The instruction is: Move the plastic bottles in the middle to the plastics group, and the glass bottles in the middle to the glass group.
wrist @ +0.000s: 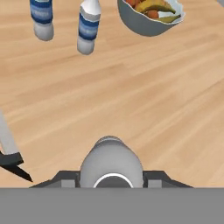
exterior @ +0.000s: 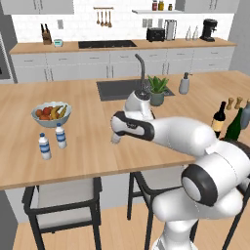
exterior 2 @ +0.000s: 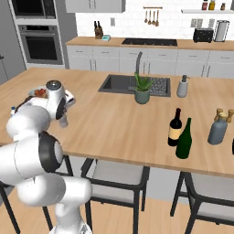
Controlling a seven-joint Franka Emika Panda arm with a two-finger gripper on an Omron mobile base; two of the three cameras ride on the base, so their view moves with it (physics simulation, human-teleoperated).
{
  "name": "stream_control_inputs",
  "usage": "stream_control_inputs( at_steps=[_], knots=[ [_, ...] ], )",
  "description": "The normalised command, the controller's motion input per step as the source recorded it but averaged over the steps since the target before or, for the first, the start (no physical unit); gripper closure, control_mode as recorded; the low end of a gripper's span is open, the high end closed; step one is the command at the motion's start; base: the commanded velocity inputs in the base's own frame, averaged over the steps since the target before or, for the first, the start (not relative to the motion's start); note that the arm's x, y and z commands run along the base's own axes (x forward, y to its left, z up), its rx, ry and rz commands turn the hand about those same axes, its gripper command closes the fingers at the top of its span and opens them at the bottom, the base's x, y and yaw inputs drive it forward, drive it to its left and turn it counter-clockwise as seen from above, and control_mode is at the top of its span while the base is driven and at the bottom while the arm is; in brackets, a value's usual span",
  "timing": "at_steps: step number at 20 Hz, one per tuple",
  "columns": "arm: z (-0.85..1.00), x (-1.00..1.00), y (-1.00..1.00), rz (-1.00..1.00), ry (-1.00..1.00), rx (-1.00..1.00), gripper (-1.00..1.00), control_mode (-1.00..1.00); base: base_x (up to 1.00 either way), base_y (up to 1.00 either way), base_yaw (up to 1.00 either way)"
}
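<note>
Carrying the small clear plastic bottle [wrist: 111, 162] toward the two blue-banded water bottles [exterior: 52, 141], by the look of it; the hand view has the bottle's grey shoulder and ringed top sitting squarely between the dark finger tips of the end effector [wrist: 112, 177], which appears closed on it with the pads close against both sides; in the left base view a pale shape hangs under the wrist at [exterior: 116, 138], over bare wood of the counter [exterior: 93, 156].

Plastics group stands upright near the counter's front-left part, the two bottles just beside one another, with the fruit bowl [exterior: 51, 114] just behind them; in the hand view they lie ahead at the top, caps pointing away from the camera, bowl [wrist: 151, 17] to their right.

Standing toward the counter's right: green wine bottle [exterior 2: 184, 138] and dark bottle with tan label [exterior 2: 174, 128], touching or nearly so; grey-blue glass bottle [exterior 2: 217, 129] stands near them, to the right.

Judgement for the step: keep the grip firm and the bottle upright during travel; aim for open wood just beside the blue-banded pair, not between them and the bowl, where clearance looks tight; lower until the base meets the counter before releasing, since a light empty bottle will tip easily; withdraw straight up so the fingers do not clip the neighbouring caps.
</note>
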Motion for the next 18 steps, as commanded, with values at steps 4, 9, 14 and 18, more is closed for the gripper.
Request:
stream_control_inputs(
  at_steps=[4,9,14,18],
  knots=[
    [0.08,0.16,0.99,0.06,-0.01,0.00,1.00,-1.00,0.00,0.00,0.00],
    [0.04,0.16,0.84,0.03,0.00,0.00,1.00,-1.00,0.00,0.00,0.00],
    [0.00,0.07,0.70,0.01,0.00,0.00,1.00,-1.00,0.00,0.00,0.00],
    [-0.09,0.07,0.38,0.00,0.00,0.00,1.00,-1.00,0.00,0.00,0.00]
  ],
)
